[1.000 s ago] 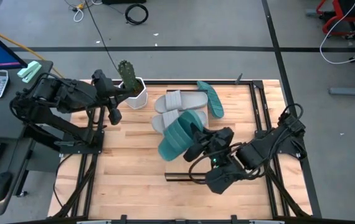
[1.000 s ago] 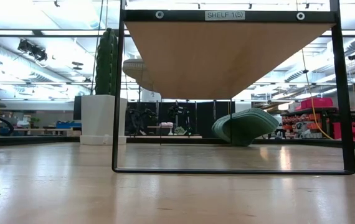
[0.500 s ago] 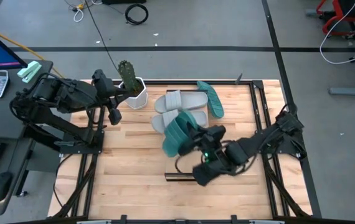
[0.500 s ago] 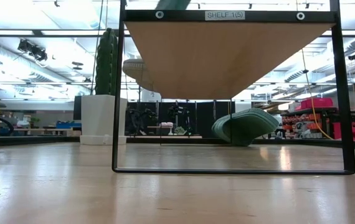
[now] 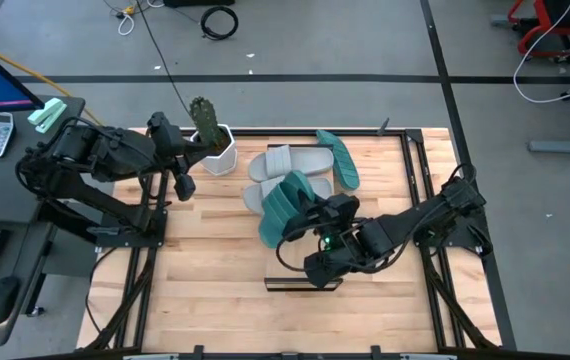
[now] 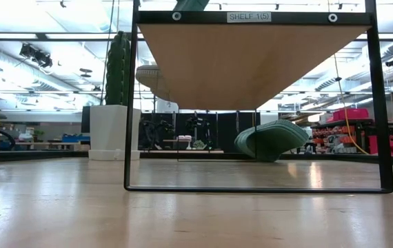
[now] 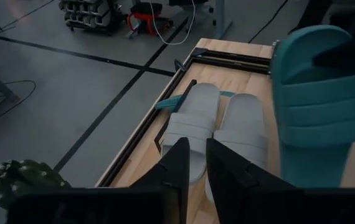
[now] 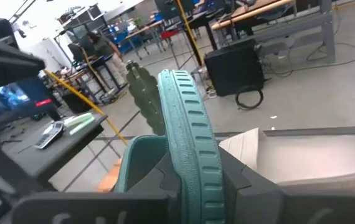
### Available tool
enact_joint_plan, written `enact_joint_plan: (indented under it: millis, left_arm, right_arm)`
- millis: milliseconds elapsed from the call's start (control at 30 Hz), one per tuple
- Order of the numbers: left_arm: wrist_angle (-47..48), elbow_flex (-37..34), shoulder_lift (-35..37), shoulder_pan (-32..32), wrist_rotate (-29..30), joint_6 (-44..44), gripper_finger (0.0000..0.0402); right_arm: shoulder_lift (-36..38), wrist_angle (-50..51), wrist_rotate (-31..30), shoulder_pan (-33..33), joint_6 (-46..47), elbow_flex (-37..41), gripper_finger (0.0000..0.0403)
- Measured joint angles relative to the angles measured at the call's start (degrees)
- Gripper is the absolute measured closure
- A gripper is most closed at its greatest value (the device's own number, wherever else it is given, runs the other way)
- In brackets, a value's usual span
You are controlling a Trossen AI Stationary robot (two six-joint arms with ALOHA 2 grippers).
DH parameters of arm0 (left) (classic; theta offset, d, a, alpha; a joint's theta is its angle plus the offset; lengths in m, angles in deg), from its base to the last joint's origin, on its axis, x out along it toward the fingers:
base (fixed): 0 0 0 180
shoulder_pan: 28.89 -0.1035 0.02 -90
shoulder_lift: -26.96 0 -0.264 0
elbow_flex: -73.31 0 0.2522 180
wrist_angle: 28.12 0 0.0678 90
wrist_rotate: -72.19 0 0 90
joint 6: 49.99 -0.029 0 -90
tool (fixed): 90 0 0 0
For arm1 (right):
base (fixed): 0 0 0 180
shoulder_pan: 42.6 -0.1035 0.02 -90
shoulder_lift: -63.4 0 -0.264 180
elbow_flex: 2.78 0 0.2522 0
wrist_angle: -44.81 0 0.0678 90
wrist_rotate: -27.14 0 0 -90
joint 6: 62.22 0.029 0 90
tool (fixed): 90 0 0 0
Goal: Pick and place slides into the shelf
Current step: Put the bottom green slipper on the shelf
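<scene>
Right gripper (image 5: 310, 215) pinched a teal slide (image 5: 283, 207) edgewise by its sole, held above the shelf (image 5: 303, 285), probably for lowering beside the grey slides (image 5: 290, 162). Left gripper (image 5: 182, 187) idled, fingers slightly apart.

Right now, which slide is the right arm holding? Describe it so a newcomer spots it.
On the wooden table, look at the shelf in the middle. The teal slide hangs over it, gripped edge-on by the right gripper. It alone is lifted; both grey slides lie flat.
</scene>
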Motion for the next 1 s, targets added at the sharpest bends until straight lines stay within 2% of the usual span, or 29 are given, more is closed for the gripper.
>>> enact_joint_plan:
  millis: [367,533,767,1000]
  left_arm:
    - [-0.1,0.0,0.0,0.0,0.0,-0.4,0.0338]
    - [-0.9,0.0,0.0,0.0,0.0,-1.5,0.0343]
    - [-0.9,0.0,0.0,0.0,0.0,-1.7,0.0348]
    - [-0.9,0.0,0.0,0.0,0.0,-1.7,0.0343]
  right_arm:
    - [-0.1,-4.9,-1.5,-6.0,1.3,-0.2,0.0355]
    - [-2.2,-8.4,-2.7,-5.4,-0.6,-0.2,0.0355]
    - [-6.6,-12.6,-0.3,-4.7,0.1,-0.2,0.0355]
    - [-6.5,-12.4,0.2,-6.0,-2.4,-0.2,0.0355]
